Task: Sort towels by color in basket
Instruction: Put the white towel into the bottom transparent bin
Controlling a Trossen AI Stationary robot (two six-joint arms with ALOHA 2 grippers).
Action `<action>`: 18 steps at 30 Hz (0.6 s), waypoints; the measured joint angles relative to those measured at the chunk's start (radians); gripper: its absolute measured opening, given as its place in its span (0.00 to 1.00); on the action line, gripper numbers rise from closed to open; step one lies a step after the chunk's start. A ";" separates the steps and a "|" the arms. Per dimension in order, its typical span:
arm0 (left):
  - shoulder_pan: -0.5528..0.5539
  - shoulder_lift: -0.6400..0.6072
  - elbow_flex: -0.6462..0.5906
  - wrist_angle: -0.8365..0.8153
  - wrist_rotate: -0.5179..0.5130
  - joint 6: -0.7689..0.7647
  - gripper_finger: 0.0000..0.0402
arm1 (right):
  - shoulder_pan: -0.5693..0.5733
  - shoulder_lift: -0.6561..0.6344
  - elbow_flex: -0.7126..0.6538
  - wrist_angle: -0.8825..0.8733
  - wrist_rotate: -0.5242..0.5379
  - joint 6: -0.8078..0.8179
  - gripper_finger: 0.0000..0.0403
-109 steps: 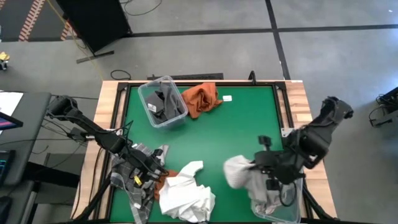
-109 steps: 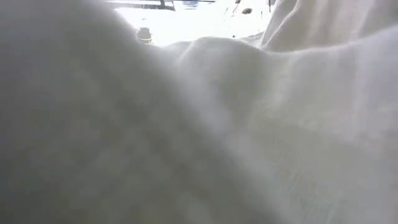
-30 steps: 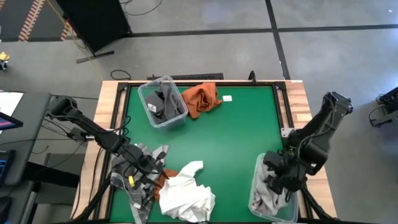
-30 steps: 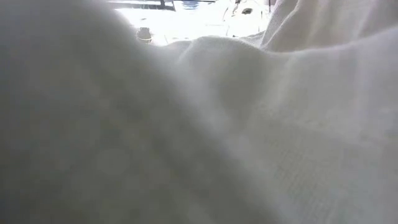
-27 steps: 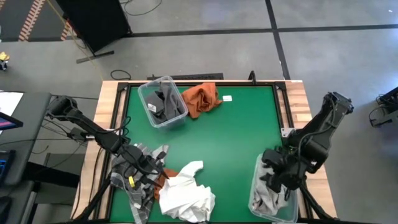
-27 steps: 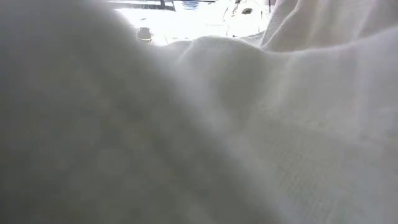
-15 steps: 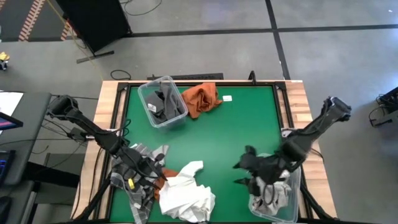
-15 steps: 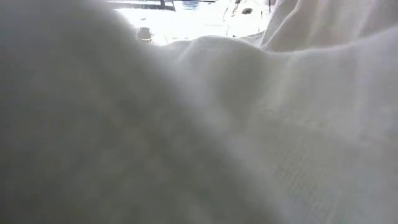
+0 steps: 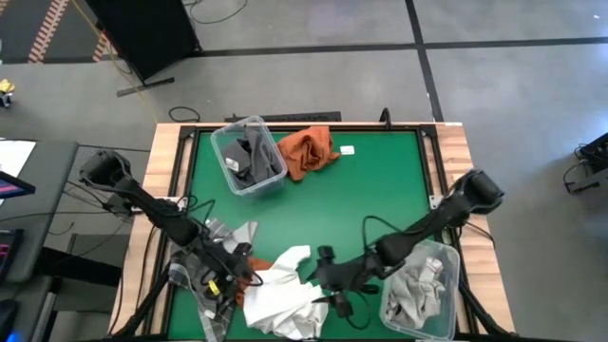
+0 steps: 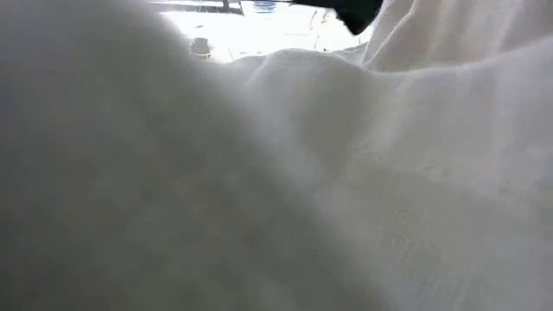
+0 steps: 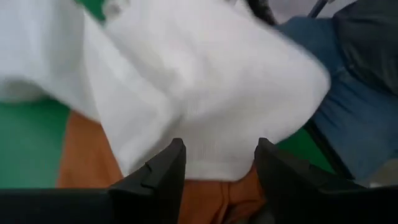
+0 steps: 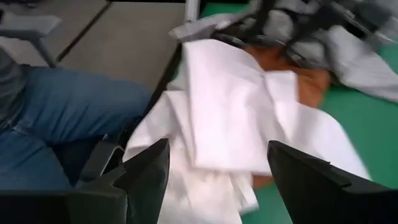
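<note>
The white towel (image 9: 282, 299) lies heaped at the lower middle of the high view, with a bit of orange cloth (image 9: 246, 277) showing at its left edge. The right gripper (image 9: 334, 290), fingers spread and empty, is just beside it. It should pinch one top fold only. The left gripper (image 9: 231, 273), open and empty, hovers at the heap's left edge. I count two clear bins (image 9: 248, 156), one orange towel (image 9: 307, 151) by the upper bin, and a grey plaid towel (image 9: 211, 247) at lower left.

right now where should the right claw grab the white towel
Probably the raised fold on the white towel edge facing the right claw, coming in low from that side. The heap is crumpled, so that ridge gives open fingers something to pinch without snagging the orange cloth underneath.
</note>
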 joint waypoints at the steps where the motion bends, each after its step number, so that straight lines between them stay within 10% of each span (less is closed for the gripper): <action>1: -0.004 0.014 0.000 -0.003 0.000 -0.012 0.45 | -0.004 0.025 0.000 0.035 -0.017 -0.017 0.74; 18: -0.010 0.190 0.000 0.045 0.000 -0.072 0.45 | -0.088 0.342 0.048 0.356 -0.275 -0.193 0.74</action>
